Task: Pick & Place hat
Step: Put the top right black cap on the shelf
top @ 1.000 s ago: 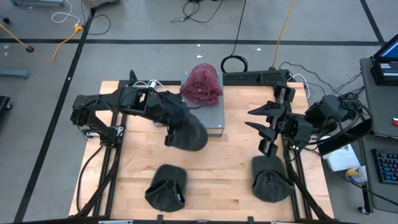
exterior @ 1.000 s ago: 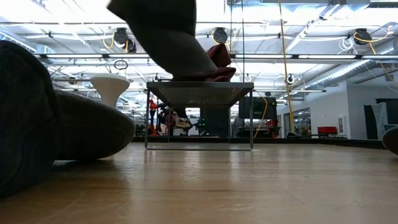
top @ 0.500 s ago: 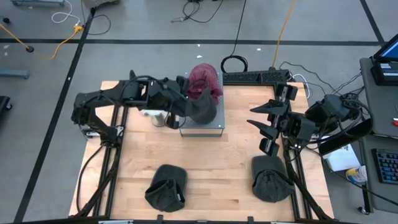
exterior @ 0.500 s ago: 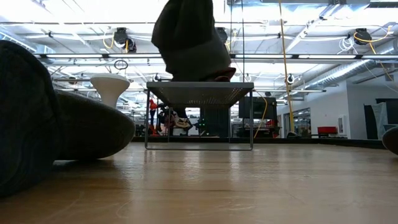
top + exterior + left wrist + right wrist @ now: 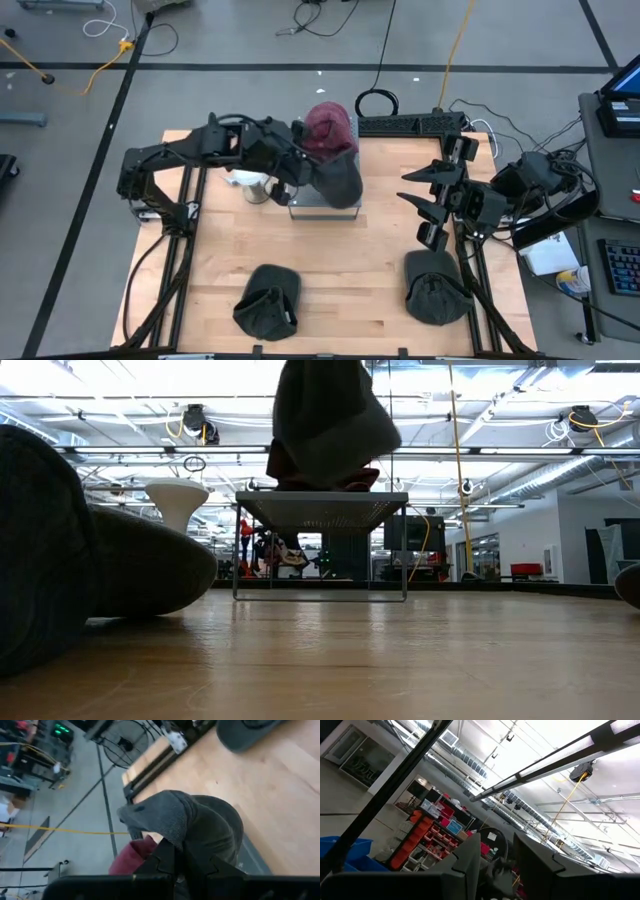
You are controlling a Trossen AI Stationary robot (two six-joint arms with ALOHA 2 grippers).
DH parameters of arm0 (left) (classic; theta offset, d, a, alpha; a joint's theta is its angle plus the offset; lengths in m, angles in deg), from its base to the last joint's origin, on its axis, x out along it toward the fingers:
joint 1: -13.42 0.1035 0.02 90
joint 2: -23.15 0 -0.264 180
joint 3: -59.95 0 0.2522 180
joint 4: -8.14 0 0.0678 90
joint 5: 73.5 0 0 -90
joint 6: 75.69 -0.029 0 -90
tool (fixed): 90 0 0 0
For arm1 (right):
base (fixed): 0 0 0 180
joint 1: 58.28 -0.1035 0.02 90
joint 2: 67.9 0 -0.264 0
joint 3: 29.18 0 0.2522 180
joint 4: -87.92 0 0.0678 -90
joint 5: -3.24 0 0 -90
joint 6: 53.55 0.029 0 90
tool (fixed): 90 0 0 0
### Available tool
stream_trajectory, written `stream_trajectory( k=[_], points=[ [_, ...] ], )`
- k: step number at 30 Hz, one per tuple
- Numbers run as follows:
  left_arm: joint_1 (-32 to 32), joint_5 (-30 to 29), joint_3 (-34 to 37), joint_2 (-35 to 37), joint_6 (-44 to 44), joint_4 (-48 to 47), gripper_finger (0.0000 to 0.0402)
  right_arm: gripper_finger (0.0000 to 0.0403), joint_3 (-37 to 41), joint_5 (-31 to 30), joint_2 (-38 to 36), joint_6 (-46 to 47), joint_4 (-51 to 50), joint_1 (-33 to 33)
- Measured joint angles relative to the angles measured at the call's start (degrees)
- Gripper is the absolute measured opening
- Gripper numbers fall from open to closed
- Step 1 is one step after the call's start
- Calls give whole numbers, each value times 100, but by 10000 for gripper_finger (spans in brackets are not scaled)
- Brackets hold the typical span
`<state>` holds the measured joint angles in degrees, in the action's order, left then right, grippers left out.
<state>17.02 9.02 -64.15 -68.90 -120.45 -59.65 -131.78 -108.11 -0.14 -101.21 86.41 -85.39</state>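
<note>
Since a moment ago, the left arm has swung the grey hat (image 5: 338, 180) away from the open table (image 5: 340, 270) and over to the metal stand (image 5: 325, 203) at the back.

The left gripper (image 5: 184, 856) is pinched shut on a fold of the grey hat, near its rim. The hat hangs down from the fingers like a soft sack. It looks floppy and thick, dark grey, with one edge bunched up where it is held. In the low view its bottom is just above the top of the stand, or maybe brushing it. I cannot tell which. A red hat (image 5: 328, 126) already lies on the stand, just behind the grey one.

This looks like the placing step. Next, the arm likely needs to go down a little and let go, so the hat rests on the stand beside the red one and does not slide off the front edge.

The right gripper (image 5: 428, 203) waits over the right side of the table, partly open and holding nothing. Two more dark hats (image 5: 268, 299) lie at the front.
</note>
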Motion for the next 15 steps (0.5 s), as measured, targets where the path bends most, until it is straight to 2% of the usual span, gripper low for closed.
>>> stream_trajectory(
  k=[3,9,15],
  points=[
    [37,-122,12,-97,-83,-88,14,110,0,-194,0,2,41,0],
    [221,-969,11,-329,-145,217,14,110,-2,-438,0,2,37,4],
    [288,-914,12,-276,-321,128,14,110,-2,-436,0,-22,39,2]
  ],
)
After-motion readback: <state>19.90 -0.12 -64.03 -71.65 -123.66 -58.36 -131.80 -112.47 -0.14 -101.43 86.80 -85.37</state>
